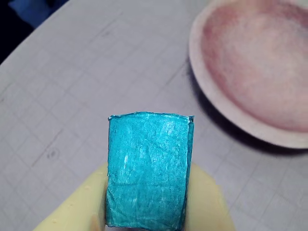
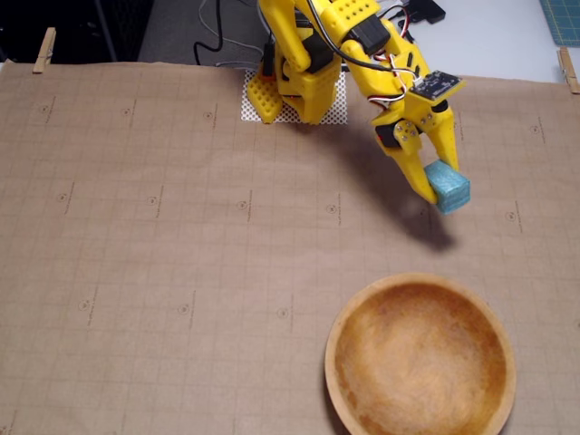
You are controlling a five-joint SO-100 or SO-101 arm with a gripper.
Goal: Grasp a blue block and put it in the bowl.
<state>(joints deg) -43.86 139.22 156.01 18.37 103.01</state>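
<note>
Teal-blue wooden cube block (image 2: pixel 448 188) sits clamped in the yellow arm's jaws, lifted clear of the brown gridded desk (image 2: pixel 163 272) for carrying. Large round orange-brown wooden bowl (image 2: pixel 420 358) waits near, empty.

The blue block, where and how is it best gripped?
Grip the blue block across two opposite flat side faces, coming in at a steep slant, as the tool does now: the cube's parallel faces seat squarely between the fingers, with its end sticking out towards the bowl.

We see the teal-blue block (image 2: pixel 449 188) (faint grain) raised off the paper, well apart from the empty wooden bowl (image 2: pixel 337 328).
</note>
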